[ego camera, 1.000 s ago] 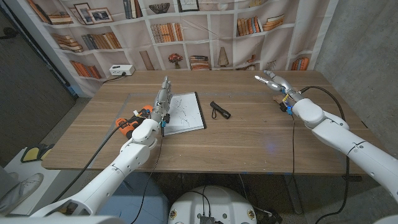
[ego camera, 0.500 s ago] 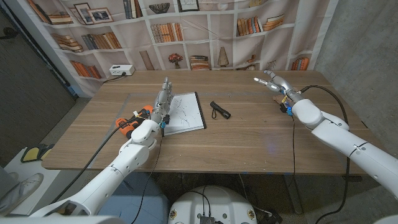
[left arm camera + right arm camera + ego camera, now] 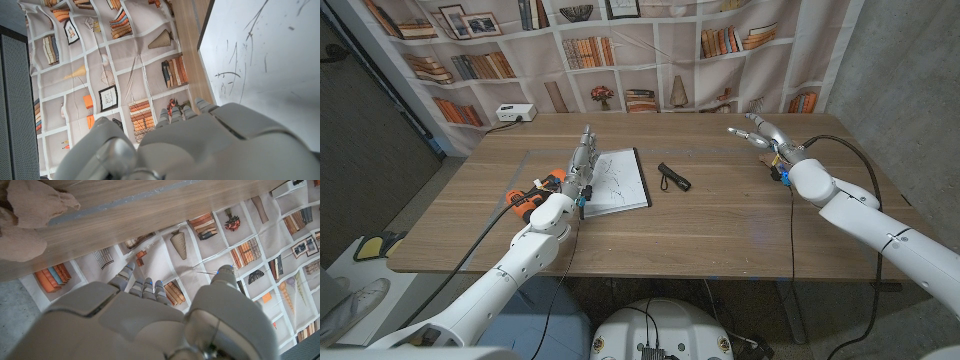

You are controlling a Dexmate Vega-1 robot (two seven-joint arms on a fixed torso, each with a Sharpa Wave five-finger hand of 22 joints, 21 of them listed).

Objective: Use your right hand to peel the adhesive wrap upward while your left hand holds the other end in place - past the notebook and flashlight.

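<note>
In the head view the wooden table (image 3: 700, 225) carries one notebook (image 3: 616, 180) and one black flashlight (image 3: 673, 177), both near the middle of the table and slightly apart from each other; the near half of the table and its right part are mostly bare wood. The left hand (image 3: 582, 160) stands at the left edge of the notebook, fingers straight and together, pointing to the far edge; I cannot tell if it presses something down. The right hand (image 3: 759, 133) is raised near the far right corner, well apart from the flashlight, fingers spread and holding nothing I can see. The adhesive wrap I cannot make out here. In the left wrist view the back of the left hand (image 3: 200, 145) is close to the camera, and beside its fingers lies the white page of the notebook (image 3: 270, 65) with thin pen lines. In the right wrist view the right hand (image 3: 150, 320) has its fingers (image 3: 145, 287) extended and apart before the bookshelf backdrop (image 3: 260, 245); one crumpled beige thing (image 3: 30, 215) lies on the table edge.
</note>
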